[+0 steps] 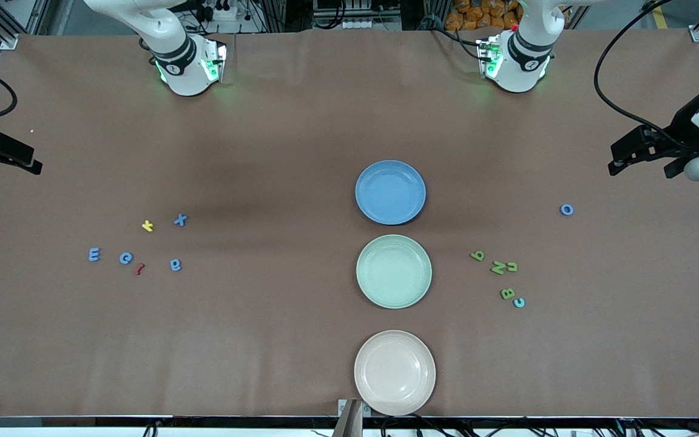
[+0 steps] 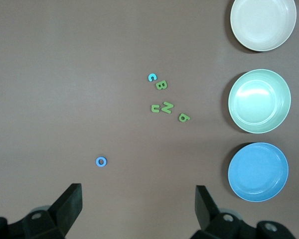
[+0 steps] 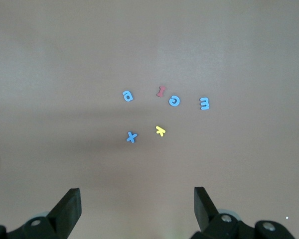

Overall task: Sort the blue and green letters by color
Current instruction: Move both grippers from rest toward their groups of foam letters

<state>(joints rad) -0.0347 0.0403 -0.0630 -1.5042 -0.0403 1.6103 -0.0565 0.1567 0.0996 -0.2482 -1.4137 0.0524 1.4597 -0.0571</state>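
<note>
Tabletop (image 1: 264,152): matt brown covering, paper-like, with faint creases. Blue plate (image 1: 390,192), green plate (image 1: 394,271) and cream plate (image 1: 394,371): smooth, plastic-looking, with a soft sheen and light glare. Blue letters (image 1: 125,258) and green letters (image 1: 498,267): matt, foam-like, flat. Fingers (image 2: 70,204) of the left gripper: matt black plastic. Arm bases (image 1: 189,64): glossy white shells.

- Blue letters E (image 1: 93,254), c (image 1: 125,258), a (image 1: 175,264) and x (image 1: 180,220) lie flat, scattered toward the right arm's end.
- Blue o (image 1: 567,210) lies alone toward the left arm's end.
- Green letters (image 1: 499,267), four, cluster nearer the front camera than the o.
</note>
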